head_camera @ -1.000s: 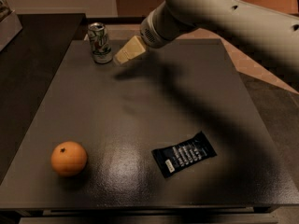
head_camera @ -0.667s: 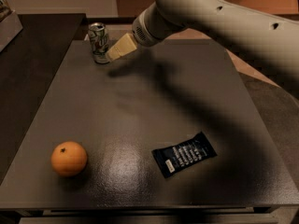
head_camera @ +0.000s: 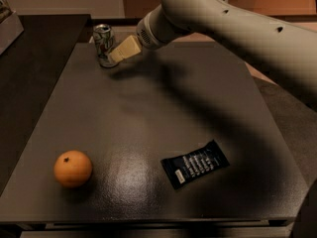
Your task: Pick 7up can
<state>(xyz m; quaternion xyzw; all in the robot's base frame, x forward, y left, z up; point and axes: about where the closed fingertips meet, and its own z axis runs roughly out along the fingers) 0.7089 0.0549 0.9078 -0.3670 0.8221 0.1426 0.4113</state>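
Note:
The 7up can (head_camera: 103,43) stands upright at the far left corner of the dark table (head_camera: 148,108); it has white and green sides and a silver top. My gripper (head_camera: 119,53), with pale tan fingers, reaches in from the right on the big beige arm (head_camera: 237,29). Its tip is right beside the can's right side, at about mid-height, and overlaps the can's edge in this view.
An orange (head_camera: 73,168) sits near the table's front left. A black snack packet (head_camera: 195,163) lies front right of centre. A pale box edge (head_camera: 9,24) shows at the far left on a darker surface.
My arm has moved left and my gripper has closed the gap to the can's right side. The can, the orange and the packet have not moved.

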